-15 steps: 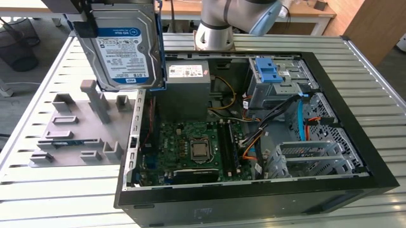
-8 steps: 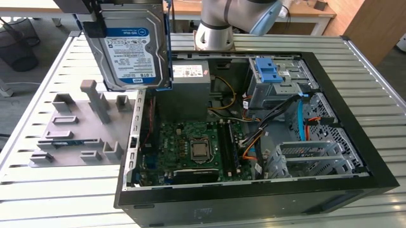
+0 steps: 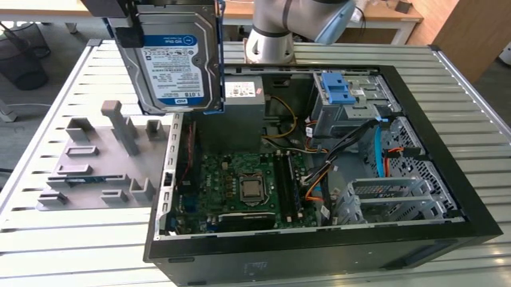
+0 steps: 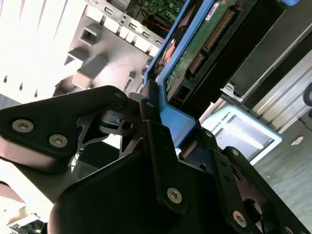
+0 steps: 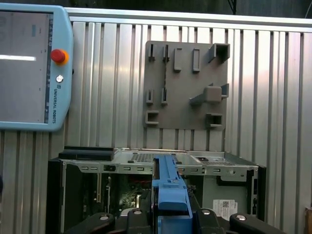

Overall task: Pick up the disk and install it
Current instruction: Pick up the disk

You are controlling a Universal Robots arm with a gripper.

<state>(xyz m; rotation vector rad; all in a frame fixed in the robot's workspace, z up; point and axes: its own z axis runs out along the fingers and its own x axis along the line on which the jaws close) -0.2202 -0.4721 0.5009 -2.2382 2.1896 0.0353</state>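
Observation:
The disk (image 3: pixel 177 60), a silver hard drive with a white and blue label in a blue carrier frame, hangs upright in the air above the open computer case's (image 3: pixel 471 197) corner on the exterior view's left. My gripper (image 3: pixel 131 34) is shut on its upper edge. In the second wrist view the black fingers (image 4: pixel 151 122) clamp the blue frame, and the disk's green circuit board (image 4: pixel 195 53) faces the camera. In the first wrist view the disk's blue edge (image 5: pixel 168 187) runs out from my gripper (image 5: pixel 170 217) over the case. The grey drive bay (image 3: pixel 351 110) with a blue latch bracket (image 3: pixel 337 89) sits at the case's far side.
A grey fixture plate (image 3: pixel 96 161) with upright pegs lies beside the case on the slatted metal table (image 3: pixel 72 239). Inside the case are the motherboard (image 3: pixel 248 185), a power supply (image 3: pixel 243 92) and loose cables (image 3: pixel 375 143). A teach pendant (image 5: pixel 29 68) rests on the table.

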